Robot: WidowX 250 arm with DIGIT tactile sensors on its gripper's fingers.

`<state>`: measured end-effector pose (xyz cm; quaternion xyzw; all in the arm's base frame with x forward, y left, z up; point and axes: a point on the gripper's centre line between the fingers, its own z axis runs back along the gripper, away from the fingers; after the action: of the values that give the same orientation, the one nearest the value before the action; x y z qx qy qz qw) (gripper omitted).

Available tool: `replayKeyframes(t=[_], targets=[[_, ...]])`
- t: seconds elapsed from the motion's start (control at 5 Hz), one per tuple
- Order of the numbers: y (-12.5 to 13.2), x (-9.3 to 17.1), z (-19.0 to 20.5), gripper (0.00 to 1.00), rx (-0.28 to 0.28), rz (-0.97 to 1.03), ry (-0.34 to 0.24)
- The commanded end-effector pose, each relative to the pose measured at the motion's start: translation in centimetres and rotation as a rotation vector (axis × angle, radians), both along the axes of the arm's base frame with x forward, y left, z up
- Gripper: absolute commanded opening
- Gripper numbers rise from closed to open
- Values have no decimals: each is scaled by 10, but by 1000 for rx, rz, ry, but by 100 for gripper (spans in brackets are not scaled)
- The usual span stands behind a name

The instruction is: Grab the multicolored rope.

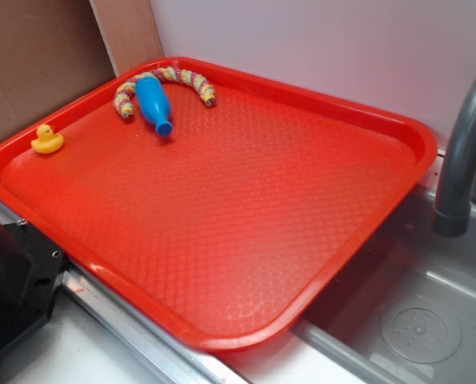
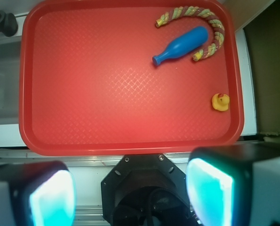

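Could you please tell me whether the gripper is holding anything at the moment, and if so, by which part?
Nothing is held: the gripper is open and empty, well away from the multicolored rope lying on the red tray.

A red plastic tray [image 1: 246, 240] with a textured floor fills most of the exterior view. A blue plastic bottle [image 1: 153, 102] lies on its side near the tray's upper left corner, neck pointing toward the frame's centre. A small yellow rubber duck [image 1: 47, 140] sits by the left rim, apart from the bottle. At the right, a grey faucet [image 1: 462, 152] curves over a grey sink [image 1: 418, 320]. Brown cardboard [image 1: 30, 64] stands in the upper left, beside a pale wall [image 1: 326, 48].
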<state>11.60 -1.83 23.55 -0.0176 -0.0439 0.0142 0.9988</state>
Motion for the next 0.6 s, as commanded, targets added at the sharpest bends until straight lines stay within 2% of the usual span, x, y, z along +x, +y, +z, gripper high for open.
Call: replayKeyframes(t=[0.0,0.2,0.4], targets=[[0,0,0,100,0,0,0],[43,38,-50,100,80,207,11],[78,70,-80,100,114,381,-6]])
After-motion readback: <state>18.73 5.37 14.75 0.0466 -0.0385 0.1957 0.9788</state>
